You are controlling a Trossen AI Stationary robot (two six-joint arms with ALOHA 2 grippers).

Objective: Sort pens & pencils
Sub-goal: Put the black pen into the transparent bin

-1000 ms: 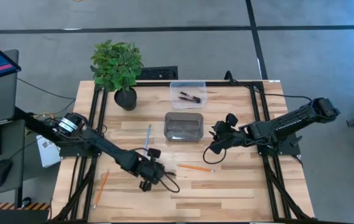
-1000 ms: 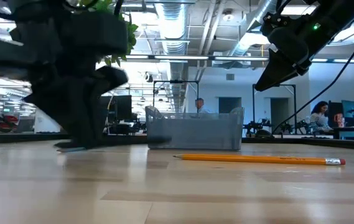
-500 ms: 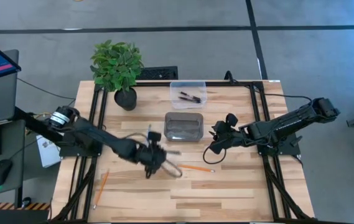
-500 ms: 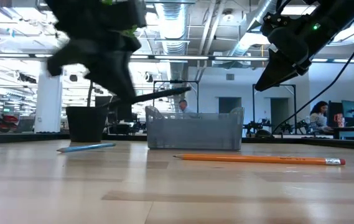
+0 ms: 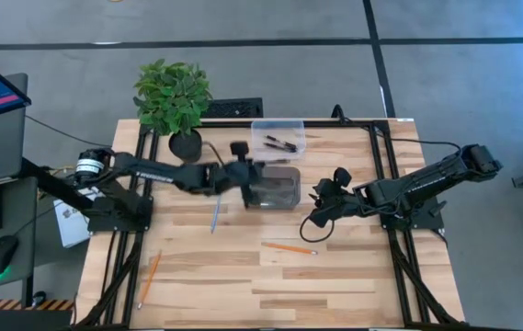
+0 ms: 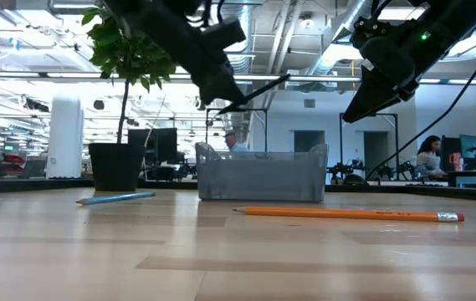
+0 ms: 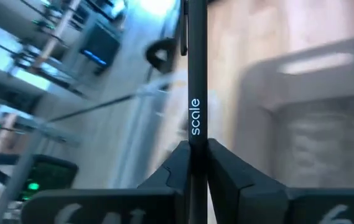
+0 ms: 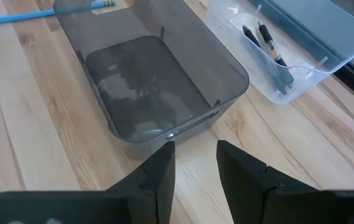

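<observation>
My left gripper [image 5: 243, 173] hangs above the left end of the grey bin [image 5: 275, 188], shut on a black pen [image 7: 194, 93]. In the low view the pen [image 6: 258, 88] sticks out past the gripper [image 6: 221, 84]. Two more pens [image 5: 279, 143] lie in the clear bin [image 5: 278, 136] at the far edge. A light blue pencil [image 5: 215, 213] and two orange pencils [image 5: 289, 247] [image 5: 151, 276] lie flat on the table. My right gripper [image 5: 321, 195] hovers open to the right of the grey bin, fingers apart [image 8: 195, 165], holding nothing. My left gripper pinches the pen's barrel [image 7: 195, 146] between its two fingers [image 7: 223, 168], just behind the printed word. The pen runs along the fingers and sticks out ahead of them, clip end farthest. It is lifted clear, slanting slightly upward toward the grey bin.
A potted plant [image 5: 174, 101] stands at the far left corner. Black frame rails [image 5: 142, 184] run along both sides of the table. The blue pencil [image 8: 46, 12] lies just left of the grey bin [image 8: 158, 81].
My left gripper has risen from the table's near middle and swung toward the far edge, carrying the pen lifted clear, to a spot over the grey bin's left end. It has tipped from pointing down to nearly level. The pencils have stayed put.
</observation>
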